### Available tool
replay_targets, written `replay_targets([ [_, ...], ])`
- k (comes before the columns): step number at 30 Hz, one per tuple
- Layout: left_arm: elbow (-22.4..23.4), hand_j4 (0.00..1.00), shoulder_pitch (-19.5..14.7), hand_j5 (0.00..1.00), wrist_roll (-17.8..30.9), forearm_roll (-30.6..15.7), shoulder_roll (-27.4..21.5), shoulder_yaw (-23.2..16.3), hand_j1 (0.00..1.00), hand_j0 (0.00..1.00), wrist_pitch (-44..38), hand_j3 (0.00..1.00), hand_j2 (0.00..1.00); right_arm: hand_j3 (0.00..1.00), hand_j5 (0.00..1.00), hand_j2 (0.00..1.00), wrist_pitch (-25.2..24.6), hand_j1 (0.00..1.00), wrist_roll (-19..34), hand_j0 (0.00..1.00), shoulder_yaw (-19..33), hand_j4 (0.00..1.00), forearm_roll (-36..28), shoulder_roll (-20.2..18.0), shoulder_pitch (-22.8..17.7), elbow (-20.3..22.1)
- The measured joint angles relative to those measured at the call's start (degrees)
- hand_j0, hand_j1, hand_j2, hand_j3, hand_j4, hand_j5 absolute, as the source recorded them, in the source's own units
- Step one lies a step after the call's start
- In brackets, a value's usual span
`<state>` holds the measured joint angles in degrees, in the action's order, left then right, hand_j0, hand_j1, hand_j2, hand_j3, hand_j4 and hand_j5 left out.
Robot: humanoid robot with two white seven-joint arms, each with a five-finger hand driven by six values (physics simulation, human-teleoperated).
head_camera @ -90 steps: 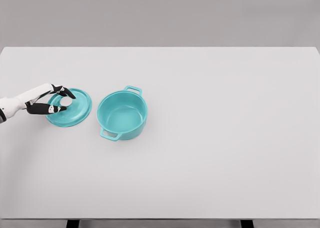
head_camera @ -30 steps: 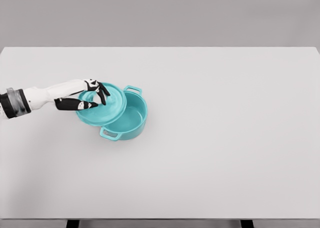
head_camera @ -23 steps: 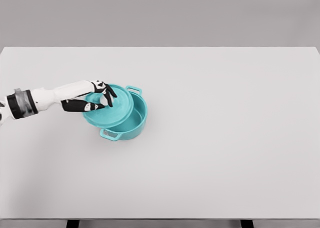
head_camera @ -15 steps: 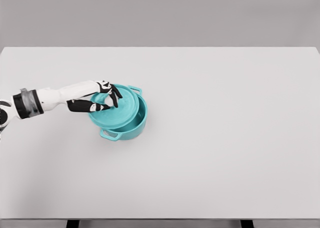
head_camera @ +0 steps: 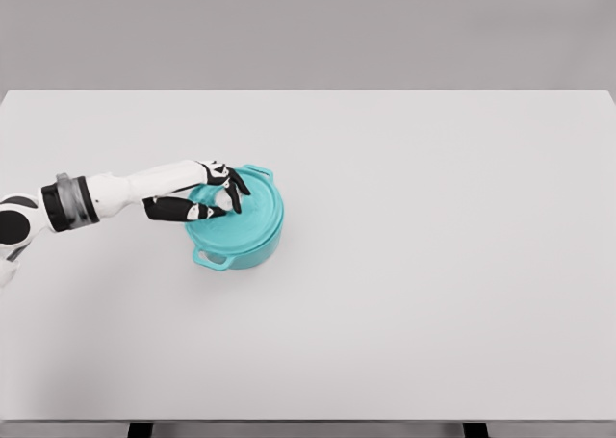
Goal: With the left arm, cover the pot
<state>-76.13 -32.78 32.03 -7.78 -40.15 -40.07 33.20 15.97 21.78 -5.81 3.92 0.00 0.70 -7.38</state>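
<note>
**Left hand on lid, lid over pot**

Left hand (head_camera: 214,196): enters from the left edge on a white arm; dark fingers (head_camera: 234,190) pinched round the knob at the middle of the lid (head_camera: 241,215), gripping it from above. A top-centre hold of this kind likely serves to keep the lid level while it is lowered.

Lid: teal, round, lying over the mouth of the pot (head_camera: 239,245); appears seated or very nearly so, though contact all round the rim cannot be confirmed.

Pot: teal, two loop handles, one near-left, one far; stands left of centre.

Right hand: not in view.

Tabletop (head_camera: 433,265): plain white, matte, broad.

Room: grey featureless wall beyond the far edge.
</note>
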Motion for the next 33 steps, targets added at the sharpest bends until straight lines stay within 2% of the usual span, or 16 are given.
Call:
replay_targets([
  [2, 0.0, 0.53, -0.2, 0.53, 0.0, 0.0, 0.0, 0.0, 0.53, 0.53, 0.0, 0.53, 0.53, 1.0, 1.0, 1.0, 0.0, 1.0, 0.0, 1.0, 0.0, 1.0, 0.0, 0.0, 0.0, 0.0],
  [5, 0.1, 0.74, -0.2, 0.74, 0.0, 0.0, 0.0, 0.0, 0.74, 0.74, 0.0, 0.74, 0.74, 1.0, 1.0, 1.0, 0.0, 1.0, 0.0, 1.0, 0.0, 1.0, 0.0, 0.0, 0.0, 0.0],
  [6, 0.1, 0.78, -0.2, 0.78, 0.0, 0.0, -0.1, 0.0, 0.78, 0.78, 0.0, 0.78, 0.78, 1.0, 1.0, 1.0, 0.0, 1.0, 0.0, 1.0, 0.0, 1.0, 0.0, 0.0, 0.0, 0.0],
  [11, 0.3, 0.79, -0.4, 0.79, 0.0, 0.1, 0.0, 0.0, 0.79, 0.79, 0.3, 0.79, 0.79, 1.0, 1.0, 1.0, 0.0, 1.0, 0.0, 1.0, 0.0, 1.0, 0.0, 0.0, 0.0, 0.0],
  [12, 0.3, 0.81, -0.4, 0.81, 0.0, 0.2, 0.0, 0.0, 0.81, 0.81, 0.4, 0.81, 0.81, 1.0, 1.0, 1.0, 0.0, 1.0, 0.0, 1.0, 0.0, 1.0, 0.0, 0.0, 0.0, 0.0],
  [14, 0.4, 0.93, -0.4, 0.93, -0.1, 0.2, 0.0, 0.0, 0.93, 0.93, 0.6, 0.93, 0.93, 1.0, 1.0, 1.0, 0.0, 1.0, 0.0, 1.0, 0.0, 1.0, 0.0, 0.0, 0.0, 0.0],
  [16, 0.4, 0.98, -0.4, 0.98, -0.1, 0.1, 0.0, 0.2, 0.98, 0.98, 0.7, 0.98, 0.98, 1.0, 1.0, 1.0, 0.0, 1.0, 0.0, 1.0, 0.0, 1.0, 0.0, 0.0, 0.0, 0.0],
  [28, 0.1, 1.0, -1.2, 1.0, -0.2, -2.4, 0.0, 0.5, 1.0, 1.0, 0.8, 1.0, 1.0, 1.0, 1.0, 1.0, 0.0, 1.0, 0.0, 1.0, 0.0, 1.0, 0.0, 0.0, 0.0, 0.0],
  [31, -1.0, 1.0, -1.4, 1.0, -0.1, -6.1, -1.5, 0.2, 1.0, 1.0, 0.8, 1.0, 1.0, 1.0, 1.0, 1.0, 0.0, 1.0, 0.0, 1.0, 0.0, 1.0, 0.0, 0.0, 0.0, 0.0],
  [33, -3.2, 1.0, 0.5, 1.0, 0.0, -10.0, -5.8, 0.1, 1.0, 1.0, 1.0, 1.0, 1.0, 1.0, 1.0, 1.0, 0.0, 1.0, 0.0, 1.0, 0.0, 1.0, 0.0, 0.0, 0.0, 0.0],
])
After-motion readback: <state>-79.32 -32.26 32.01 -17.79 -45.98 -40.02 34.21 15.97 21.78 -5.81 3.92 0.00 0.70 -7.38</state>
